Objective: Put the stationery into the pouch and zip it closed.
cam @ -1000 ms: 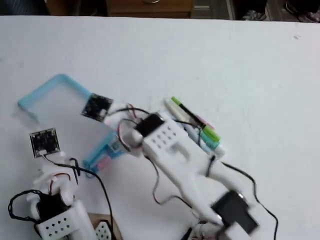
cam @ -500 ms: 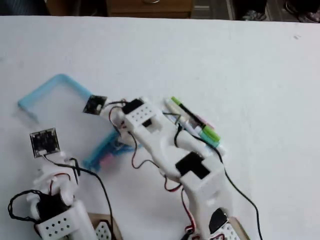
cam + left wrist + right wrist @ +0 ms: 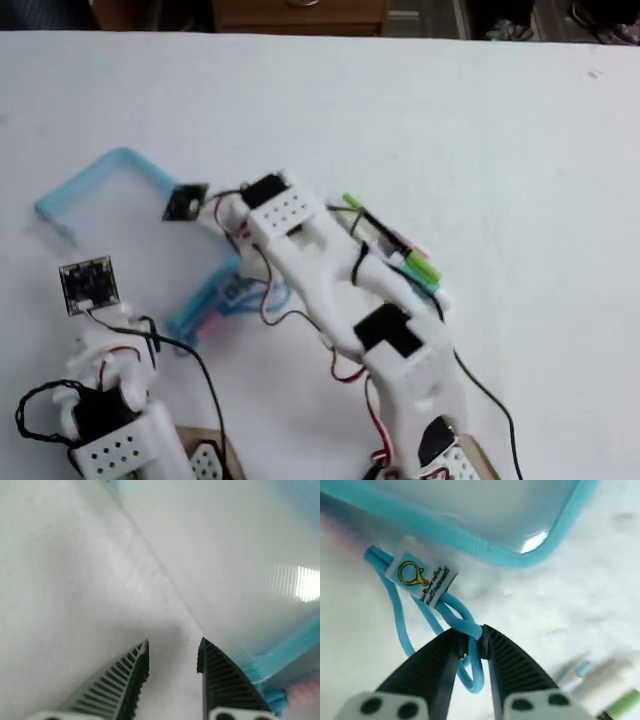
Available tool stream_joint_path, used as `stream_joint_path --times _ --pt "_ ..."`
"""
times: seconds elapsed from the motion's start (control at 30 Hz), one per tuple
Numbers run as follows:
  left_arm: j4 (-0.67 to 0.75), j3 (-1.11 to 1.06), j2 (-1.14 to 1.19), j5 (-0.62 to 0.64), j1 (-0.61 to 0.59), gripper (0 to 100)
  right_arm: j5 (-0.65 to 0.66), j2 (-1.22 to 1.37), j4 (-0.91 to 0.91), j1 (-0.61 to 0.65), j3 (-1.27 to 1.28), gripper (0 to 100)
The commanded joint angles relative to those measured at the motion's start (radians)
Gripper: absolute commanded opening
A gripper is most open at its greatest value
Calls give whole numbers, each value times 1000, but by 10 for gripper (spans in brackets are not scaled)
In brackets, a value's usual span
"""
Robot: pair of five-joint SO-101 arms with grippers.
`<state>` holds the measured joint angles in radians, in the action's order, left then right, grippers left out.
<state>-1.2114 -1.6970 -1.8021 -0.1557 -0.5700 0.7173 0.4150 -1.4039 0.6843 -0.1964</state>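
Note:
The clear pouch (image 3: 120,225) with blue trim lies flat at the table's left. Its blue cord loop (image 3: 470,645) with a small printed tag (image 3: 422,577) is pinched between the fingers of my right gripper (image 3: 472,636), which is shut on it just off the pouch's corner (image 3: 570,535). The right arm (image 3: 300,240) stretches from the near edge over that spot. Several pens and a green highlighter (image 3: 395,250) lie in a pile beside the arm. My left gripper (image 3: 172,647) hangs open over bare table next to the pouch's edge (image 3: 280,650), holding nothing.
A pink piece (image 3: 208,325) sticks out at the pouch's near corner, also seen as pink (image 3: 305,692) by the left fingers. The left arm (image 3: 110,420) sits at the near left edge. Loose wires trail from both arms. White table stretches to the far and right sides.
The right arm swung its wrist farther away and leftward over the pouch's right edge, uncovering the blue cord beside the corner. The left arm stayed put.

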Motion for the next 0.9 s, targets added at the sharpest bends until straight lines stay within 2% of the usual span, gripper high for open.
stream_joint_path --times 0.0,0.2,0.33,0.43,0.73,0.87 --pt "12 5 -10 -2 -12 181 -25 -130 -59 -30 -110 18" --pt "3 15 -10 -52 -35 240 -110 -263 -176 -67 -342 17" --pt "-28 81 -10 -78 -35 241 -112 -323 -208 -62 -488 17" --pt "-43 166 -10 -75 -35 241 -169 -343 -208 -48 -600 17" --pt "-147 476 -10 -71 -35 242 -193 -352 -203 70 -882 17" --pt "-203 626 -10 3 -35 245 -193 -348 -200 124 -1000 17"
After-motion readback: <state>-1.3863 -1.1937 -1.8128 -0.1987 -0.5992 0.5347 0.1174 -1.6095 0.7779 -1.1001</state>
